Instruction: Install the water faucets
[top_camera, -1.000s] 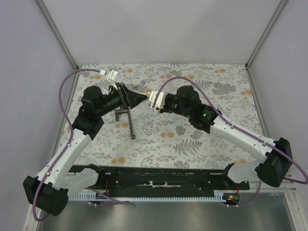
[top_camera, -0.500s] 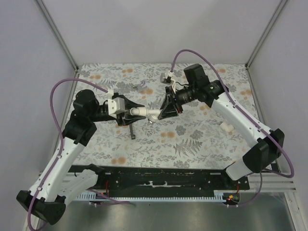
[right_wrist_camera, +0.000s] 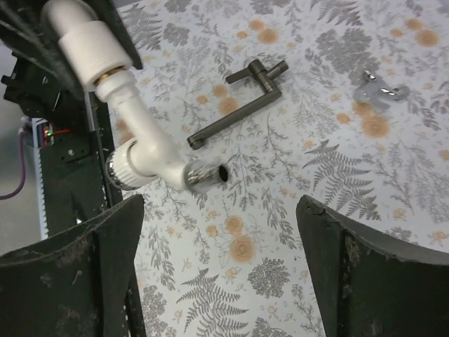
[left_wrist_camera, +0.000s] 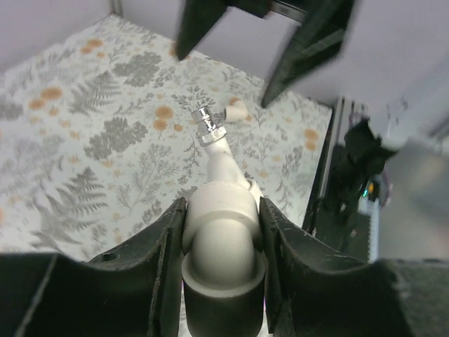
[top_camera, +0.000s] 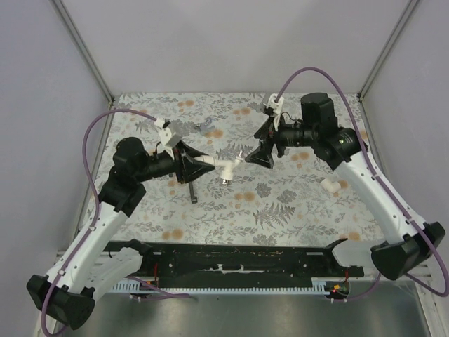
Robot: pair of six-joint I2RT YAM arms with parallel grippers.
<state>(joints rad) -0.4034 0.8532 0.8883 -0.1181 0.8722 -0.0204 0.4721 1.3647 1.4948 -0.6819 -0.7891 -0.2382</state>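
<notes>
My left gripper (top_camera: 198,161) is shut on the thick white base of a water faucet (top_camera: 223,167), held above the floral mat and pointing right. In the left wrist view the jaws (left_wrist_camera: 221,205) clamp the rounded white body (left_wrist_camera: 223,225), and its silvery end (left_wrist_camera: 205,128) sticks out ahead. My right gripper (top_camera: 257,146) stands open just right of the faucet's tip, touching nothing. From the right wrist, the faucet (right_wrist_camera: 147,144) and its metal spout (right_wrist_camera: 207,174) lie beyond the spread fingers (right_wrist_camera: 219,203). A second small white faucet piece (top_camera: 330,186) lies on the mat at the right.
A dark T-shaped tool (top_camera: 184,179) lies on the mat below the left gripper, also in the right wrist view as the T-shaped tool (right_wrist_camera: 245,88). A tiny grey metal piece (top_camera: 203,128) sits further back. Grey walls close in the mat on three sides.
The right gripper has opened, let go of the faucet's end and drawn back to the upper right. The left gripper still holds the faucet, moved slightly toward the front.
</notes>
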